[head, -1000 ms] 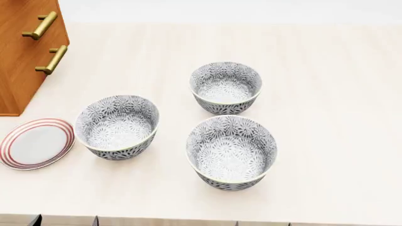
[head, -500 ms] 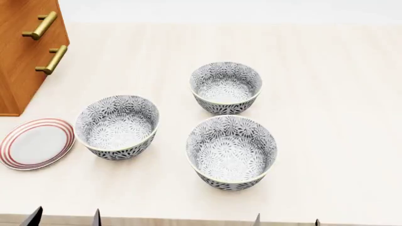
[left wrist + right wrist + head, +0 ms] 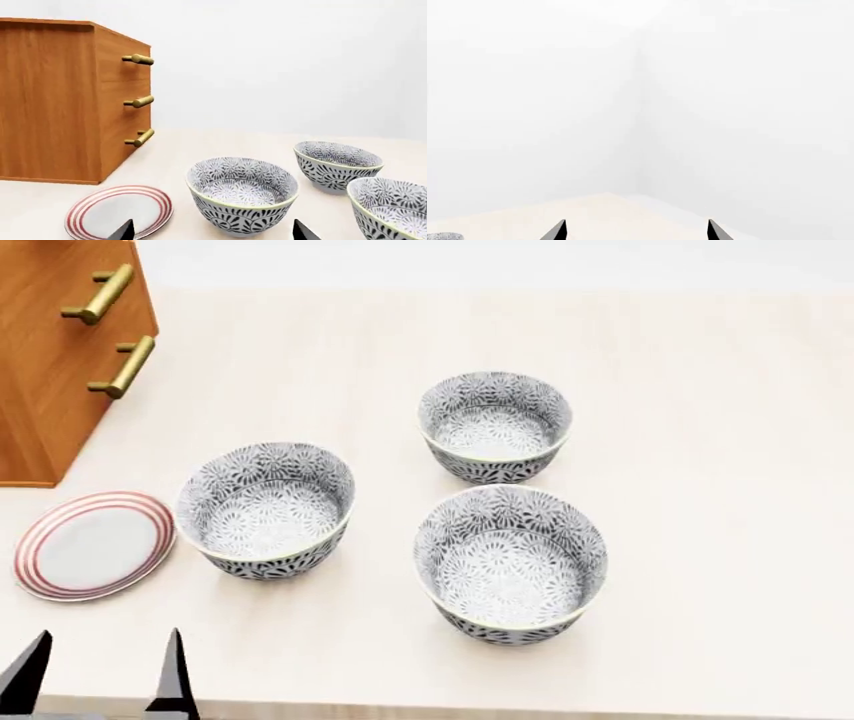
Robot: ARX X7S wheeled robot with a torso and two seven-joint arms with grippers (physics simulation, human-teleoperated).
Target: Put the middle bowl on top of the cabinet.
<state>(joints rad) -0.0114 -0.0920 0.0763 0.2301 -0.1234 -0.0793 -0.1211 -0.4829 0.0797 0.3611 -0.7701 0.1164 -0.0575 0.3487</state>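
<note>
**Desk:** What runs along the tabletop's left edge?

**Photographer:** The cabinet stands toward the far-left corner, 2 of its brass handles in the head view and 3 in the left wrist view. A red-ringed plate lies flat just in front of it. The left gripper hangs over the near edge by the plate, jaws parted and holding nothing.

**Desk:** And the bowl?

**Photographer:** The middle bowl sits upright on the tabletop just right of the plate, apart from it, well clear of the left gripper. It is neither the farthest nor the nearest of the 3. To its right, the far bowl and the near bowl stand almost touching.

**Desk:** The other arm?

**Photographer:** The right gripper shows only in its own wrist view, jaws spread, empty, facing white walls.
</note>
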